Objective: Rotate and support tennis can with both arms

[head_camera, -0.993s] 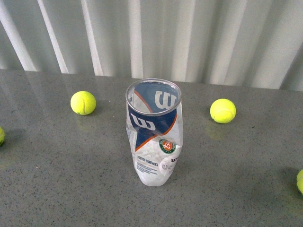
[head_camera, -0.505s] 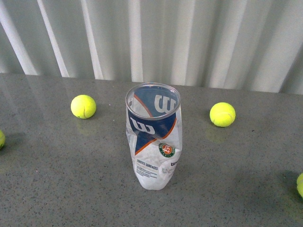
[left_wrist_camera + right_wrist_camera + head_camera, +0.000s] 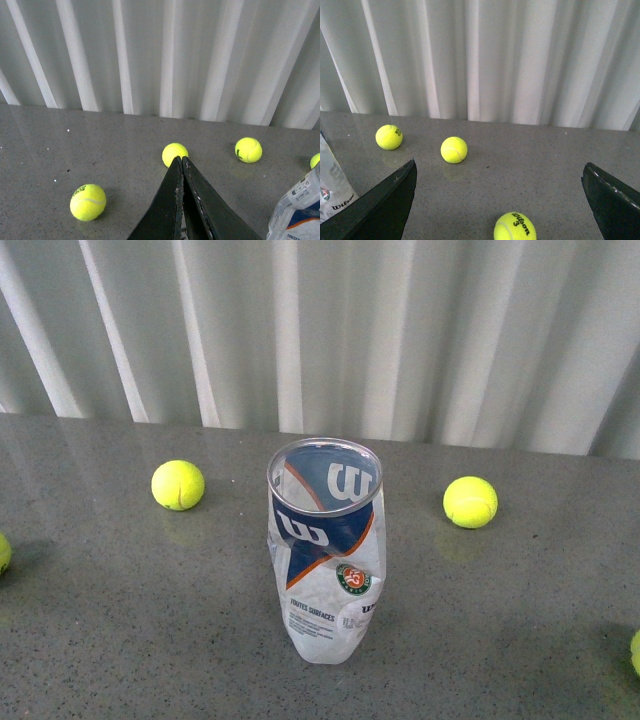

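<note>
Standing upright mid-bench (image 3: pixel 120 640), the tennis can (image 3: pixel 325 550) has its open mouth up and its wall crumpled. Yellow balls (image 3: pixel 178 485) lie well apart around it. The left gripper (image 3: pixel 181 162) has its jaws pressed together, holding nothing; the right gripper (image 3: pixel 500 177) has its jaws spread wide.

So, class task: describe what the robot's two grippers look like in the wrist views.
The left gripper has long, flat black fingers tapering to narrow tips, with scuffed pale flecks along their inner edges. The right gripper has broad, flat black fingers with a matte finish. No cables or markings show.
</note>
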You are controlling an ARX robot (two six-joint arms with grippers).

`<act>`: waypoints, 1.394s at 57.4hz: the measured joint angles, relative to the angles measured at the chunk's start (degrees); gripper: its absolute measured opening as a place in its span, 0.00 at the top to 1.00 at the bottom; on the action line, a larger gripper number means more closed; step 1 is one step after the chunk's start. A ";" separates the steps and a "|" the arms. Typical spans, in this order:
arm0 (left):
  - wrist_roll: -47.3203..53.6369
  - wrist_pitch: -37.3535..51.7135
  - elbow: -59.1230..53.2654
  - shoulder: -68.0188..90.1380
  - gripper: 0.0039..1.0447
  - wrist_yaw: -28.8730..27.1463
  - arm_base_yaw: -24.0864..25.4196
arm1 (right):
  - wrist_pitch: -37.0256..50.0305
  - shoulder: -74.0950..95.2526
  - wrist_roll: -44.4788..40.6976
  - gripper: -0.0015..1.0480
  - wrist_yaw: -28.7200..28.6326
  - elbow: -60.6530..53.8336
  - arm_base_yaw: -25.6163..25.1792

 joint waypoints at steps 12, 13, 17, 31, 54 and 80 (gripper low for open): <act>-0.04 0.02 -4.37 -4.85 0.97 5.97 5.90 | 0.00 0.00 0.00 0.07 0.00 0.00 0.00; -0.04 0.00 -4.68 -5.29 0.97 5.99 6.01 | 0.00 0.00 0.00 0.07 0.02 0.00 0.00; -0.04 -0.42 -5.81 -6.93 0.97 6.01 6.25 | 0.00 0.00 0.00 0.07 0.00 0.00 0.00; -0.04 -2.73 -8.72 -12.00 0.97 6.10 6.29 | 0.00 0.00 0.00 0.07 0.02 0.00 0.00; -0.11 -5.64 -11.26 -18.53 0.97 6.19 6.29 | 0.00 0.00 0.00 0.07 0.02 0.00 0.00; -0.20 -17.81 -11.26 -30.88 0.97 6.21 6.29 | 0.00 0.00 0.00 0.07 0.00 0.00 0.00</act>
